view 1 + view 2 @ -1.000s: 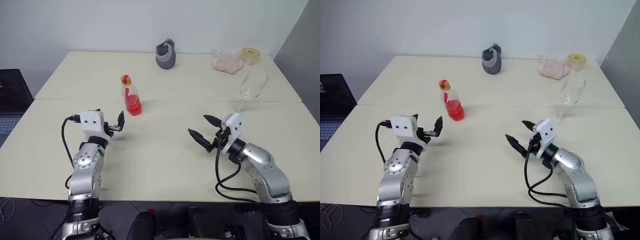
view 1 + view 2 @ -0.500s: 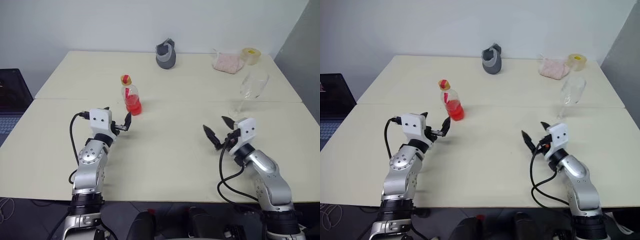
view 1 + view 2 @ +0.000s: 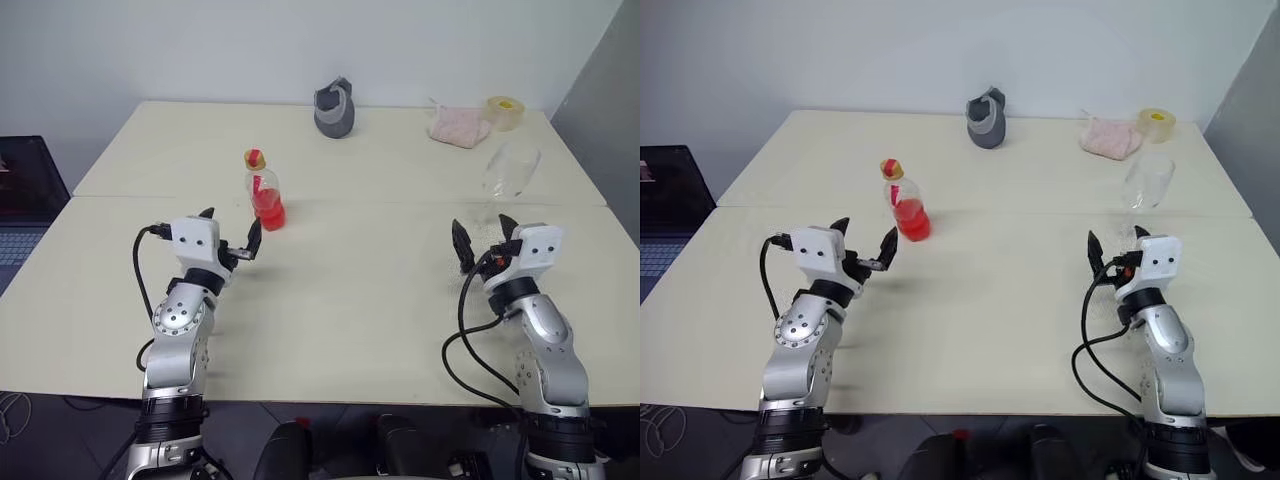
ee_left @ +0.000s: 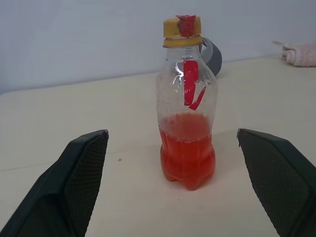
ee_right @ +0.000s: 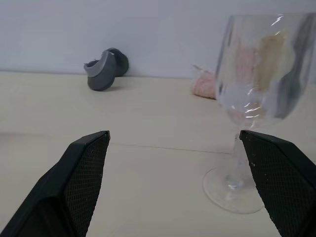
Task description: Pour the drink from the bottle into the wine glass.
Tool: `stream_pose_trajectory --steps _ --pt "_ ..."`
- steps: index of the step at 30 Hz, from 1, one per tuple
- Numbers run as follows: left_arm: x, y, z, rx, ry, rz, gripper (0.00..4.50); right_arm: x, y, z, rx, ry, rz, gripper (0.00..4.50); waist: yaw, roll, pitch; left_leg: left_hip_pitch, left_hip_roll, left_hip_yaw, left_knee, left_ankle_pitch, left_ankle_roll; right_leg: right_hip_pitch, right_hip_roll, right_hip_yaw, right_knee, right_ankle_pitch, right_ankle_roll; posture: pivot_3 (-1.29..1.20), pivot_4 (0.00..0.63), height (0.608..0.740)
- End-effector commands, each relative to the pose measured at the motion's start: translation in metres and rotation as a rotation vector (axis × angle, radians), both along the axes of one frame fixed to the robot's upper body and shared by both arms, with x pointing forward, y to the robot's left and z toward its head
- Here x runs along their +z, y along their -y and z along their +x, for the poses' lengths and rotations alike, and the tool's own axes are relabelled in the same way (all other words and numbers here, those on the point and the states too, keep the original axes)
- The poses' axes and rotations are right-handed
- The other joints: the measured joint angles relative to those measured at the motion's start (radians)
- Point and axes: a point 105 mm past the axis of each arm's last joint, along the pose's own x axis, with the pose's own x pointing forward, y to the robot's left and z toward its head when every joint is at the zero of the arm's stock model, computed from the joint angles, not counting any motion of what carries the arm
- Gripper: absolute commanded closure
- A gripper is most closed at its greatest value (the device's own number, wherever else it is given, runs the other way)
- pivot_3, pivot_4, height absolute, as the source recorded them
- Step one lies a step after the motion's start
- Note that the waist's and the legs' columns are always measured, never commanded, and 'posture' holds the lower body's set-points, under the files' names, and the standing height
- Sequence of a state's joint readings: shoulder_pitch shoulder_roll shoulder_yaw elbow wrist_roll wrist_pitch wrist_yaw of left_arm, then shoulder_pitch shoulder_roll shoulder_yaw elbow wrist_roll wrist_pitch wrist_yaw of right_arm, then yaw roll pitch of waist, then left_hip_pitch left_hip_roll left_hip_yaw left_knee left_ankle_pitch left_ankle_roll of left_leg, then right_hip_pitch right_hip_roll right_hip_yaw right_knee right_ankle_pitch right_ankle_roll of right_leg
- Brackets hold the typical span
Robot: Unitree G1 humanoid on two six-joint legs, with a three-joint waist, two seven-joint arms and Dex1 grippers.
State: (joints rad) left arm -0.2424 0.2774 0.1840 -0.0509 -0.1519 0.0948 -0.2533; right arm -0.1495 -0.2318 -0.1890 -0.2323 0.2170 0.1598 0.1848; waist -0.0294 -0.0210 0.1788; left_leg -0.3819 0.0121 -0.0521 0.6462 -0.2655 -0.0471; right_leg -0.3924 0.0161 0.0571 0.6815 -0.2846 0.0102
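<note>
My left gripper [image 4: 173,197] stands wide, empty, aimed at the bottle [image 4: 186,113] standing capped just ahead on the table [image 3: 330,290]. My right gripper [image 5: 175,192] gapes too, the glass [image 5: 256,98] upright off to one side of its line. I should centre the bottle's body between my fingers, close low, and square up on the stem.

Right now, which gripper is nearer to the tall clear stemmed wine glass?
Right. The right gripper sits open just in front of the wine glass; the left gripper is across the table, facing the bottle.
</note>
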Motion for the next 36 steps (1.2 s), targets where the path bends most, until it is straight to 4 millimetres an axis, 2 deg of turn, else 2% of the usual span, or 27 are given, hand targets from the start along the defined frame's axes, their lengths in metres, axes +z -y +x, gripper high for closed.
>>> stream_pose_trajectory --steps 1,11,18,22,28,33,36 --pt "0.022 0.004 -0.003 -0.015 0.084 0.014 0.04 0.024 0.011 -0.007 -0.069 0.100 -0.016 0.00 0.000 0.000 0.000 0.000 0.000 0.000 0.000 0.000 0.000 0.000 0.000 0.000 0.000 0.000 0.000 0.00 0.150 0.740" --pt "0.022 0.010 -0.001 -0.051 0.077 0.010 0.04 0.022 0.017 -0.011 -0.114 0.095 -0.042 0.00 0.000 0.000 0.000 0.000 0.000 0.000 0.000 0.000 0.000 0.000 0.000 0.000 0.000 0.000 0.000 0.00 0.150 0.740" --pt "0.018 0.008 0.006 -0.054 0.058 -0.007 0.04 0.021 0.012 -0.013 -0.072 0.088 -0.042 0.00 0.000 0.000 0.000 0.000 0.000 0.000 0.000 0.000 0.000 0.000 0.000 0.000 0.000 0.000 0.000 0.00 0.150 0.740" --pt "0.014 0.005 0.012 -0.052 0.038 -0.010 0.04 0.021 -0.011 -0.016 0.068 0.077 -0.060 0.00 -0.001 0.000 0.000 0.000 0.000 0.000 0.000 0.000 0.000 0.000 0.000 0.000 0.000 0.000 0.000 0.00 0.150 0.740" --pt "0.005 0.005 0.038 -0.061 -0.015 -0.038 0.04 0.021 -0.065 -0.026 0.406 0.032 -0.094 0.00 0.000 0.000 0.000 0.000 0.000 0.000 0.001 0.001 0.001 0.002 0.000 -0.004 0.000 -0.001 0.001 0.00 0.150 0.740" --pt "0.000 0.017 0.058 -0.119 -0.042 -0.035 0.04 0.021 -0.086 -0.035 0.561 -0.005 -0.129 0.00 0.001 0.000 0.000 0.000 -0.001 -0.002 0.001 0.001 0.001 0.003 0.000 -0.012 0.000 -0.001 0.002 0.00 0.150 0.740" --pt "-0.004 0.022 0.068 -0.135 -0.057 -0.028 0.04 0.020 -0.091 -0.040 0.609 -0.022 -0.143 0.00 0.001 0.000 0.000 -0.001 -0.001 -0.003 0.001 0.001 0.001 0.003 0.000 -0.013 -0.001 -0.001 0.002 0.00 0.150 0.740"
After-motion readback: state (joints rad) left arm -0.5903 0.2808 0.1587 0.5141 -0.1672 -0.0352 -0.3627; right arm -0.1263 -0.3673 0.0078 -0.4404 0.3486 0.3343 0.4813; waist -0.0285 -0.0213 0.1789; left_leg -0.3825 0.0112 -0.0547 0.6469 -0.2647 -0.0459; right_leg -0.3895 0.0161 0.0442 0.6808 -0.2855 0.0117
